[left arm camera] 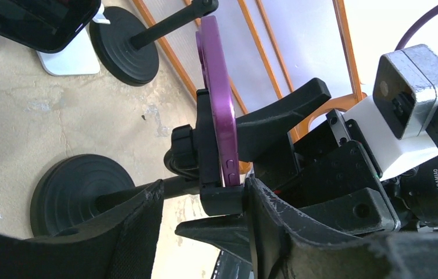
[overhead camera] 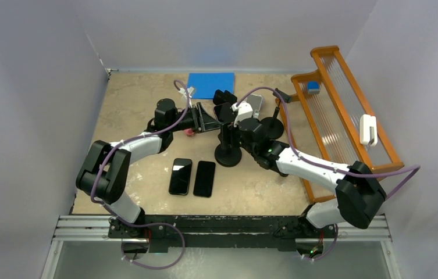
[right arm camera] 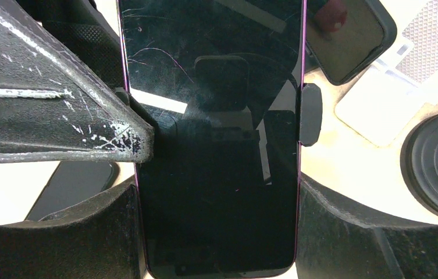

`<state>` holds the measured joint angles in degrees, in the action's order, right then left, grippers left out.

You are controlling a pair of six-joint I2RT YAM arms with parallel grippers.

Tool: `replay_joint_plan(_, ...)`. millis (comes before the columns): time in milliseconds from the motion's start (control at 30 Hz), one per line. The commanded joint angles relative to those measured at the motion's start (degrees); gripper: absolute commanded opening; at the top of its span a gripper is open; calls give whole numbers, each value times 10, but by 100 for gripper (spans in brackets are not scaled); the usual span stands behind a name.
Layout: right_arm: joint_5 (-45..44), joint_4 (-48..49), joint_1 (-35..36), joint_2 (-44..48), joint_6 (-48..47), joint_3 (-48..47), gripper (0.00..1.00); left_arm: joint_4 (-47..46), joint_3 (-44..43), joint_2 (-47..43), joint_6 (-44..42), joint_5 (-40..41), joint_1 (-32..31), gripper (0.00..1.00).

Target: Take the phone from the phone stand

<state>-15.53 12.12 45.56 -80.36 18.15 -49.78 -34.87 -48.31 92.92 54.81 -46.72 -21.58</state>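
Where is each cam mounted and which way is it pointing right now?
Top external: above and behind the bases, looking down on the table; left arm and right arm both show.
Left wrist: raised beside the phone stand, facing the purple phone edge-on; left fingers at the bottom.
Right wrist: facing that phone's screen head-on; right fingers flank it.
Shared: both wrist views show that phone; the left wrist view also catches the right wrist camera.
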Motion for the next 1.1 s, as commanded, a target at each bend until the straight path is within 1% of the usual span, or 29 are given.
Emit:
replay_joint_plan(0,-23,10,1,2,-5,-30,0,-27,-19,-1,-6,-19,-4,49)
replay_joint_plan(167,-25,9,0,-1,-6,-31,0,-34,-21,1,-2,-27,-8,47)
replay_joint_plan(233,-25,9,1,-3,-7,-32,0,-34,-24,2,-2,-28,-11,44)
replay_joint_plan(300,-26,9,1,-3,-7,-33,0,-31,-26,3,-2,-31,-13,34)
replay_joint_plan(433,-30,4,1,0,-9,-33,0,-33,-19,3,-1,-29,-14,9)
replay_joint_plan(467,-32,2,2,4,-9,-32,4,-32,-18,1,0,-28,-14,3)
replay_joint_plan(500,-34,0,2,6,-11,-32,19,-31,-15,-1,0,-26,-14,0)
replay_joint_plan(567,-41,-12,5,11,-15,-37,52,-26,-15,-2,-1,-24,-14,0)
replay_joint_plan(600,-49,-16,9,15,-19,-38,65,-25,-15,-2,-1,-25,-14,0)
replay_joint_plan(667,-67,-25,18,20,-28,-41,81,-20,-14,-2,-1,-25,-14,0)
replay_joint_plan(700,-75,-33,23,21,-33,-45,91,-18,-15,-2,-1,-25,-14,0)
replay_joint_plan(733,-86,-40,28,20,-37,-48,96,-15,-17,-2,-1,-24,-14,0)
replay_joint_plan(800,-105,-47,36,20,-46,-51,99,-9,-20,-3,-1,-25,-14,0)
replay_joint_plan(1000,-114,-45,39,14,-49,-53,98,-2,-23,-5,-6,-33,-14,0)
replay_joint_plan(1067,-117,-38,39,11,-46,-51,95,4,-24,-6,-10,-36,-14,0)
